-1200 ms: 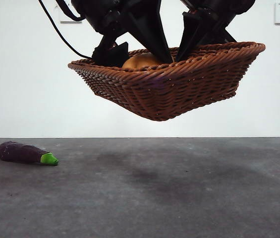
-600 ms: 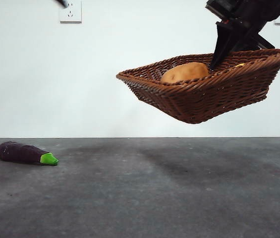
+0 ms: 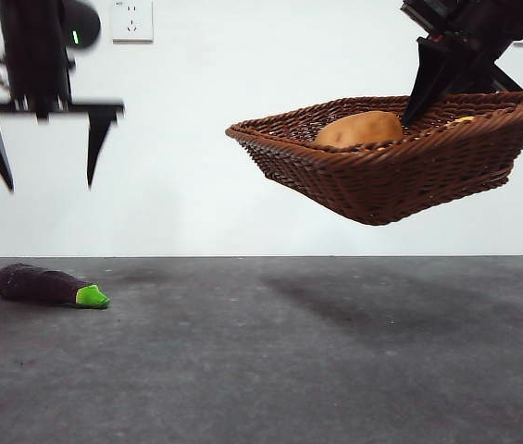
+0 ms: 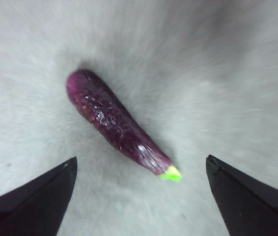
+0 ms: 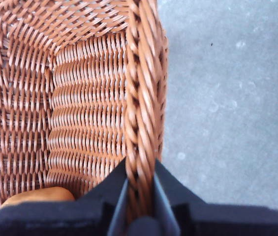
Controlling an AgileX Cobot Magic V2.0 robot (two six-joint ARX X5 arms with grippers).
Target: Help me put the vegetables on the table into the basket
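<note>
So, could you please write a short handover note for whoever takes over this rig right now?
Right gripper: shut on the basket rim, holding it in the air, tilted.
Left gripper: open, empty, above the eggplant.
Potato is in the basket; a bit of yellow beside it is probably the corn.
Eggplant lies on the table, untouched.
Left: grasp the eggplant and put it in the basket.

A purple eggplant (image 4: 116,127) was seen lying on the grey table (image 4: 237,73), beyond the spread jaws of the left gripper (image 4: 141,169).
</note>
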